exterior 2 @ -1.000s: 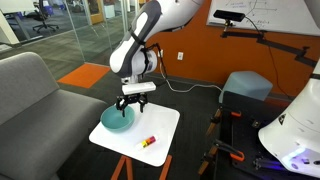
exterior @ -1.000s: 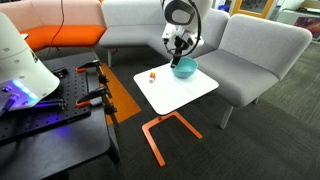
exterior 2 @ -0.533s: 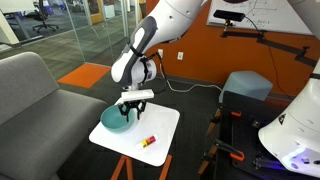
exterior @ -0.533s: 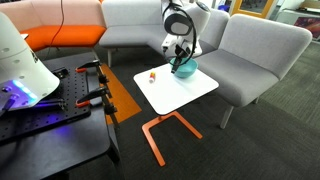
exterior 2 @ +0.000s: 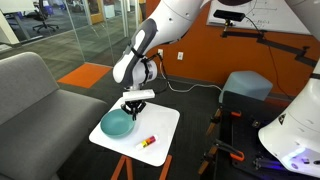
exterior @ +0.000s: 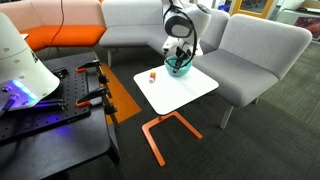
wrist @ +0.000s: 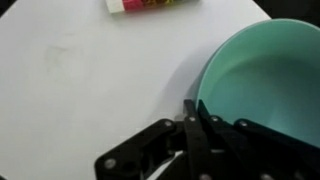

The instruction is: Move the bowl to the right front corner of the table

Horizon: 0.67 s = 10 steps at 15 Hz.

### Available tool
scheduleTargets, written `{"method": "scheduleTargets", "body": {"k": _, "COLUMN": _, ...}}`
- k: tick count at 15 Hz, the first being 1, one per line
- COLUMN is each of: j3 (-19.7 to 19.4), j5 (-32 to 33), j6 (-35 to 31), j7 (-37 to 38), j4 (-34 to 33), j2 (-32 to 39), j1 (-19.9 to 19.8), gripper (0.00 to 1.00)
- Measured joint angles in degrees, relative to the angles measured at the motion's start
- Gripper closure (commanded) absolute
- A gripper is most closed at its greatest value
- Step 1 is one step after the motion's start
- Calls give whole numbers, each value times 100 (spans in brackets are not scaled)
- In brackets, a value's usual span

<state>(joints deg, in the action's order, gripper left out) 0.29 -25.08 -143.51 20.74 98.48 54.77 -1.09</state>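
The teal bowl (exterior: 180, 67) (exterior 2: 116, 125) sits at a far corner of the small white table (exterior: 178, 92) (exterior 2: 160, 120), next to the grey sofa. My gripper (exterior: 180, 58) (exterior 2: 132, 108) reaches down onto the bowl's edge. In the wrist view the black fingers (wrist: 190, 118) stand pressed together over the bowl (wrist: 265, 85) rim, one inside and one outside. The gripper (wrist: 194, 110) is shut on that rim. The bowl looks empty.
A small orange-and-white tube (exterior: 152, 74) (exterior 2: 147, 140) (wrist: 150, 5) lies on the tabletop near the bowl. Grey sofa seats (exterior: 255, 55) (exterior 2: 30, 95) flank the table. A black workbench (exterior: 50, 120) with clamps stands beside it.
The gripper came down over the bowl's edge and its jaws went from wide open to shut on the rim. The bowl has barely shifted.
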Motion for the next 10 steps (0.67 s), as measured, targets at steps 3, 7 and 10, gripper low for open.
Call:
{"method": "scheduleTargets", "body": {"k": 3, "j3": -12, "j5": 0, "j6": -118, "j7": 0, "j4": 18, "j2": -31, "j1": -1, "gripper": 99}}
{"method": "scheduleTargets", "body": {"k": 7, "j3": -21, "j5": -87, "j6": -681, "j7": 0, "j4": 447, "j2": -348, "j1": -43, "gripper": 99}}
{"method": "scheduleTargets", "body": {"k": 10, "j3": -15, "j5": -359, "j6": -1135, "j7": -15, "j4": 1249, "j2": -833, "j1": -218, "gripper": 99}}
